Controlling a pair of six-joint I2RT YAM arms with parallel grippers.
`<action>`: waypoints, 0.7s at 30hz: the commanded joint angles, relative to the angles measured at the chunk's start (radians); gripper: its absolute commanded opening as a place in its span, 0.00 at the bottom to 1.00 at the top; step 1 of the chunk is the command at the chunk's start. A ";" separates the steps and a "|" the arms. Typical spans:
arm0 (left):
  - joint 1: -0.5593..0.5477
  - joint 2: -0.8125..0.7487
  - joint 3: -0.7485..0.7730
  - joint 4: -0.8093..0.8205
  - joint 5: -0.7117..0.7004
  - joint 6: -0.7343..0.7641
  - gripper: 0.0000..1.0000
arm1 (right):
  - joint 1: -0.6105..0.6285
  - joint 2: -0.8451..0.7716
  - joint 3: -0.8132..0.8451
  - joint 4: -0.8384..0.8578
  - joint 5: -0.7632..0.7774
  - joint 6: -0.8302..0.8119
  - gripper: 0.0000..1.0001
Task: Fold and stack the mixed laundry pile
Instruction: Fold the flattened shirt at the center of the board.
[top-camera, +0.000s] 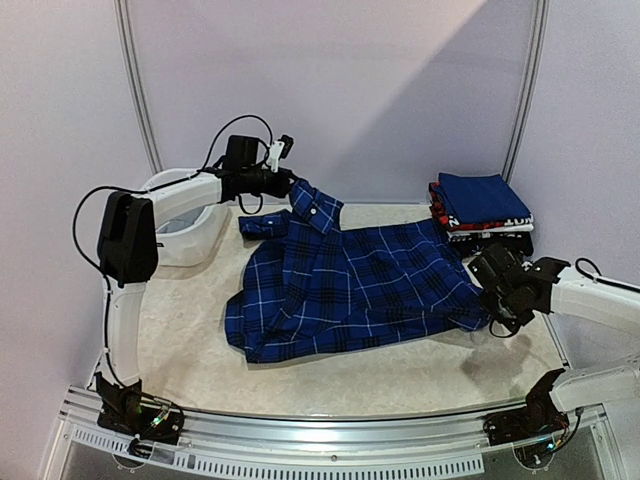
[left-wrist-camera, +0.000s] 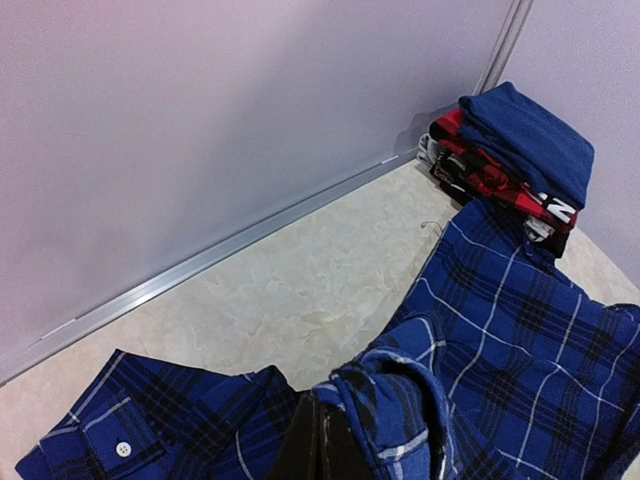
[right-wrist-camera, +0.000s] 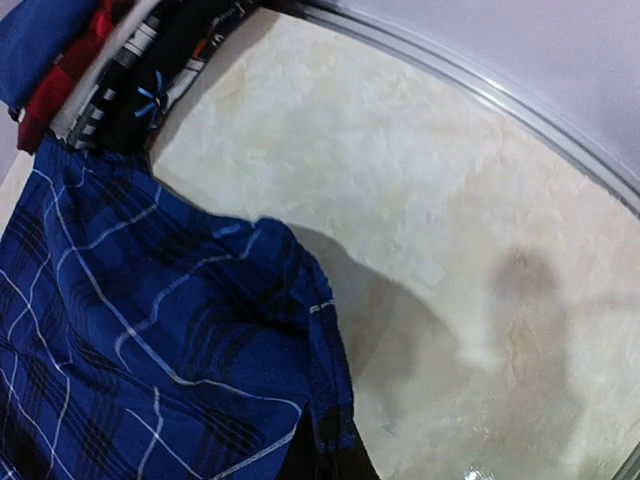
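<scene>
A dark blue plaid shirt (top-camera: 350, 285) with thin light lines lies spread across the middle of the table. My left gripper (top-camera: 290, 190) is shut on a sleeve's cuff end at the back left and holds it lifted; in the left wrist view, cloth (left-wrist-camera: 400, 400) bunches over the dark fingers (left-wrist-camera: 325, 450). My right gripper (top-camera: 487, 300) is shut on the shirt's right edge, low over the table. In the right wrist view, the hem (right-wrist-camera: 335, 380) runs down into the closed jaws at the bottom edge.
A stack of folded garments (top-camera: 480, 210), blue on top with red and black below, sits at the back right corner (left-wrist-camera: 510, 150) (right-wrist-camera: 90, 60). A white plastic basket (top-camera: 185, 225) stands at the back left. A metal rail (top-camera: 330, 430) borders the table's near edge.
</scene>
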 joint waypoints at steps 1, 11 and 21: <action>-0.003 -0.094 -0.033 0.048 0.002 -0.009 0.00 | -0.031 0.087 0.112 0.001 0.054 -0.140 0.00; -0.032 -0.147 -0.084 0.023 -0.035 0.031 0.00 | -0.104 0.366 0.330 -0.053 0.097 -0.241 0.00; -0.041 -0.183 -0.139 0.028 -0.045 0.038 0.00 | -0.136 0.602 0.466 -0.069 0.077 -0.311 0.05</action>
